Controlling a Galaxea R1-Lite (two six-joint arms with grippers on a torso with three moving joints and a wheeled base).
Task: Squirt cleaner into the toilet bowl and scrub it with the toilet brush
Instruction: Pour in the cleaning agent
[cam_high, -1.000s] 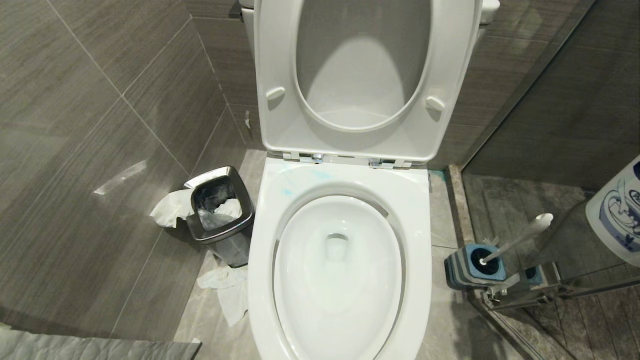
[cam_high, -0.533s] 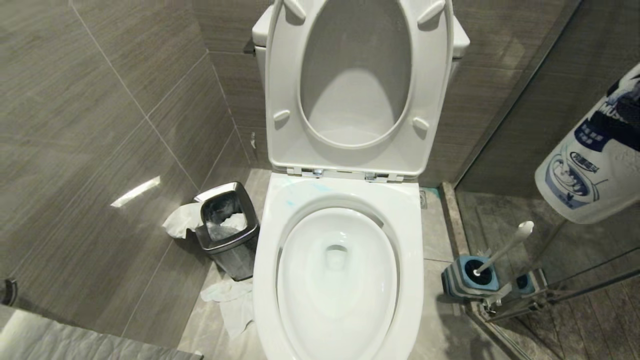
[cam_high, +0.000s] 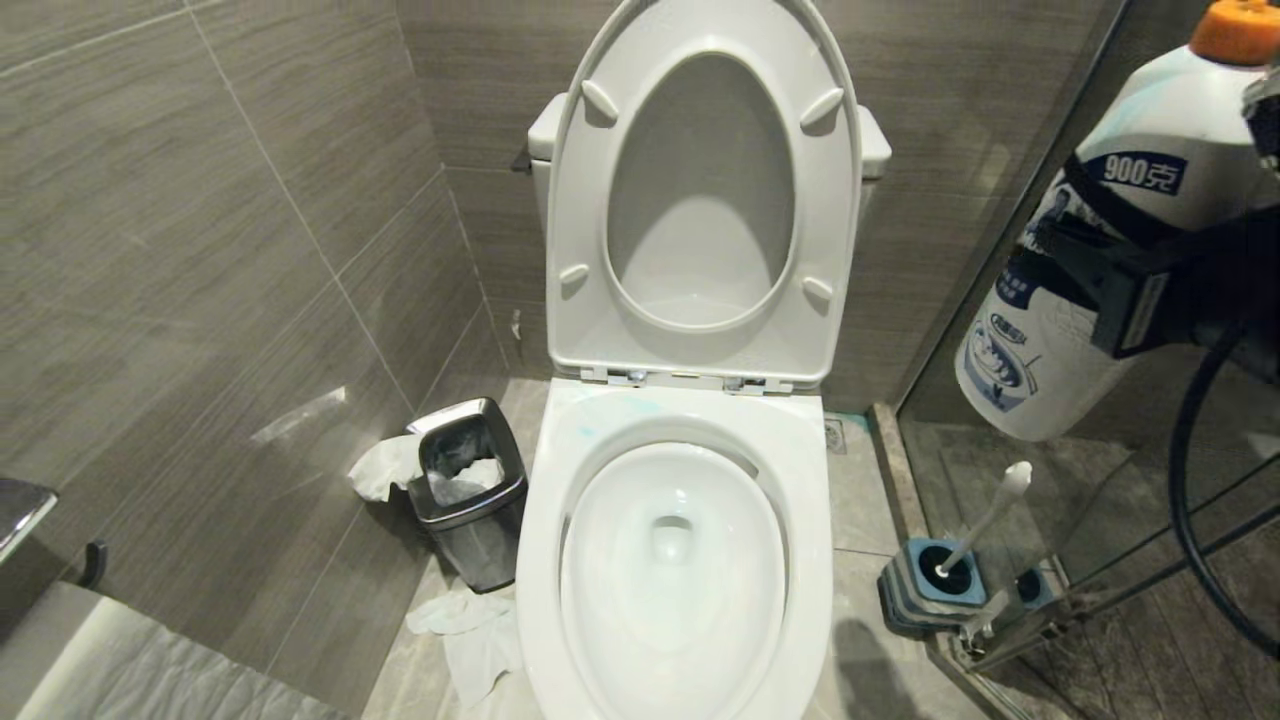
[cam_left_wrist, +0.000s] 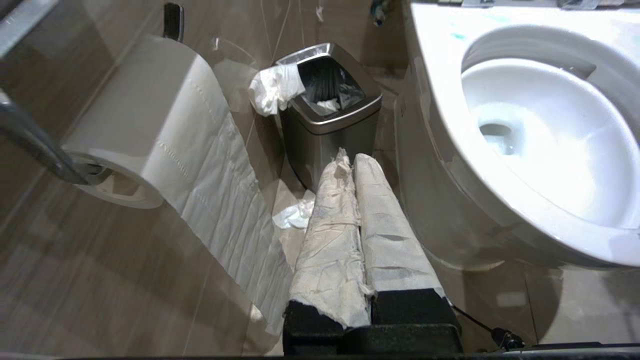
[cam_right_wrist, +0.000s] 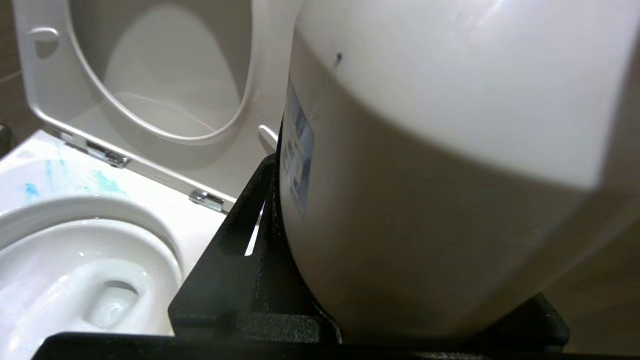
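A: What is the biggest thing we have before us?

B: The toilet bowl (cam_high: 680, 560), glossy white, with its seat and lid (cam_high: 700, 200) tilted up against the tank. We see pale turquoise smears of the cleaner (cam_right_wrist: 102, 182) on the flat rim just in front of the chrome hinges (cam_high: 630, 377).

A: And after that?

B: The white bottle (cam_high: 1090, 260) with an orange cap and a blue label, up at our right side, well above the floor. Our right gripper (cam_high: 1130, 290) holds it around the body; in the right wrist view the black jaws press against its white sides.

A: What else do we see, going down in size?

B: The small square steel bin (cam_high: 468, 500) on the floor just left of the bowl, with white paper (cam_high: 385, 468) hanging over its edge and more lying on the tiles. In the left wrist view a toilet roll (cam_left_wrist: 145, 125) hangs beside it.

A: And the toilet brush (cam_high: 985, 525)?

B: It stands in its striped holder (cam_high: 925, 590) on the floor, right of the bowl, handle leaning right.

A: Our left gripper (cam_left_wrist: 355, 165)?

B: Low beside the bowl, its wrapped fingers pressed together, holding nothing.
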